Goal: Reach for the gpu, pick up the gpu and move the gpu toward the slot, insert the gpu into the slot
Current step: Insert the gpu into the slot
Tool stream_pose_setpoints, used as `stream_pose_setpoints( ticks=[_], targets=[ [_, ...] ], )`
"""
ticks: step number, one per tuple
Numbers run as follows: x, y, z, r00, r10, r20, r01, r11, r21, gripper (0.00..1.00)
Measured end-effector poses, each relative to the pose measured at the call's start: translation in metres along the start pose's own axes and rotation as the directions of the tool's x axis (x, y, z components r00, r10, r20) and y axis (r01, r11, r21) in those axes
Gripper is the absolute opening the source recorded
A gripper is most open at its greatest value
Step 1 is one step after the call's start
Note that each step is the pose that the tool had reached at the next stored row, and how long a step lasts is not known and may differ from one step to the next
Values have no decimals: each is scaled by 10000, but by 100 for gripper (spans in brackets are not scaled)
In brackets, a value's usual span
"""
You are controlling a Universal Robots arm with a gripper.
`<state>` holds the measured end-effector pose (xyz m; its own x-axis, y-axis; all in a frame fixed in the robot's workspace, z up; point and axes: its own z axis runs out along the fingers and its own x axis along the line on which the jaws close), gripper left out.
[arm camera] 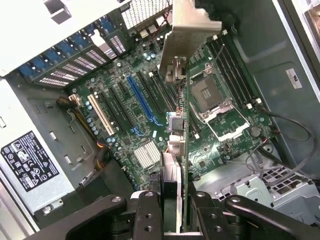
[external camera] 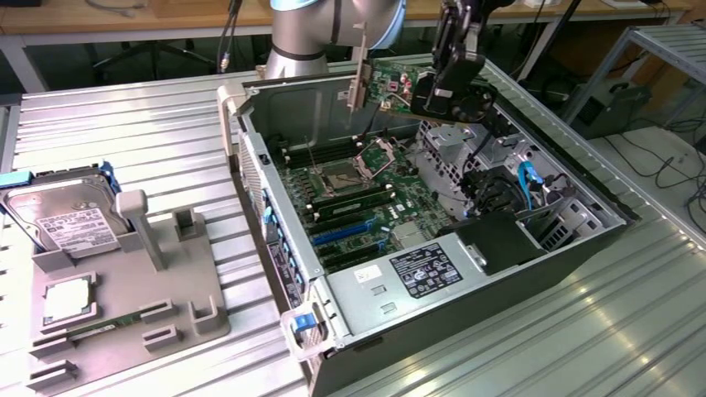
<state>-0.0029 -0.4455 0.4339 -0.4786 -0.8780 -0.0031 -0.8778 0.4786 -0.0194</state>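
Right, in the exterior view I have the gripper (external camera: 432,89) up over the open computer case (external camera: 574,248), jaws pinching the gpu (external camera: 386,85). The card hangs on edge in the air with its pale bracket (external camera: 359,78) toward the exterior view's left, well above the motherboard (external camera: 364,194). Reaching and picking up are done by my reading. The carry is underway, and the insertion is not yet made, since the card touches nothing on the board. The slot (external camera: 336,229) lies nearer the power supply (external camera: 425,269); I count two blue strips there, though I can't be sure of that number. On the grey fixture tray (external camera: 188,314) outside the case I count one hard drive (external camera: 69,219), one processor chip (external camera: 69,302) and one memory stick (external camera: 105,324). In the wrist view the gpu (arm camera: 183,125) runs edge-on between the two fingers (arm camera: 147,212), which clamp it from both sides, with one bracket (arm camera: 189,27) at its far end. The card sits above the ground between the square processor socket (arm camera: 207,95) and the expansion slots, not over the long blue slot (arm camera: 142,100), which lies apart from it. Here I count one long blue slot, one cream slot (arm camera: 102,116) beside it and one silver heatsink (arm camera: 147,153).
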Motion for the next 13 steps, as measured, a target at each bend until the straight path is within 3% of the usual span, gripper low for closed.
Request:
stream_pose_setpoints(
  ticks=[13],
  targets=[
    [3,-2,0,9947,-1027,20,1027,9947,-2,28]
  ],
)
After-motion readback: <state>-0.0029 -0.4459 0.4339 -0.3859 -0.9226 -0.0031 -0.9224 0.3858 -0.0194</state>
